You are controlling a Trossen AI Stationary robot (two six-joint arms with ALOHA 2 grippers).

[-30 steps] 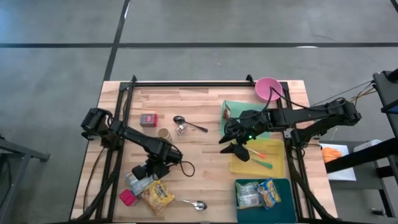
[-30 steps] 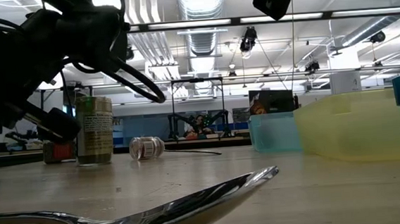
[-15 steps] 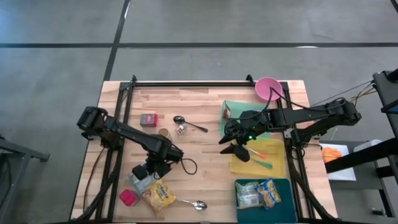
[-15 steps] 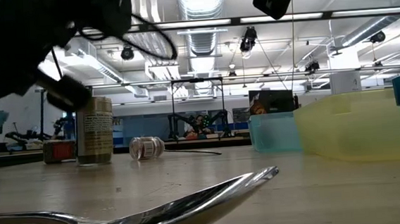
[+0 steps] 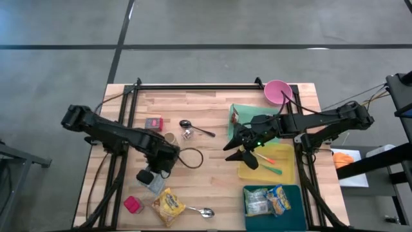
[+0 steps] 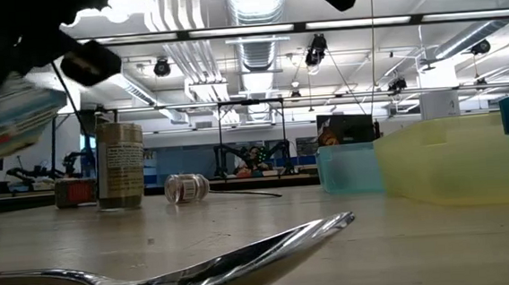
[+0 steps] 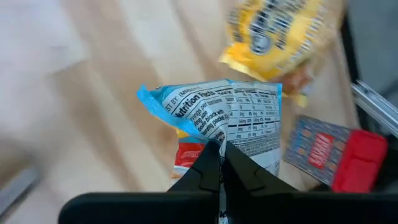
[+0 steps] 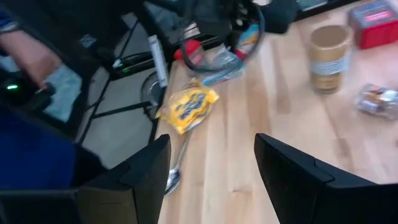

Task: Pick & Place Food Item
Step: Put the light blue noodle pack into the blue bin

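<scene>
Left wrist view: pinched fully shut with the left jaws on the lower edge of a snack packet (image 7: 230,124). Read as a crinkled white pouch with blue trim, a black nutrition panel facing out and a red patch near the grip. Hung clear of the counter (image 5: 212,174) in the low view, tilted, over the counter's left front part. Lay just beyond, down on the wood: a yellow snack bag (image 7: 273,34) and a red box (image 7: 360,165), with a spoon (image 5: 201,211) beside the yellow bag.

Kept the right jaws partly open with nothing between them, poised at the edge of the yellow tray (image 5: 248,173) on the right side. Held, in that tray, a green stick and an orange one. Sat in front of it a teal bin (image 5: 299,219) with two food packets inside. Stood behind it a green container (image 5: 241,111), contents unclear, and a pink bowl (image 5: 277,91) at the far corner.
</scene>
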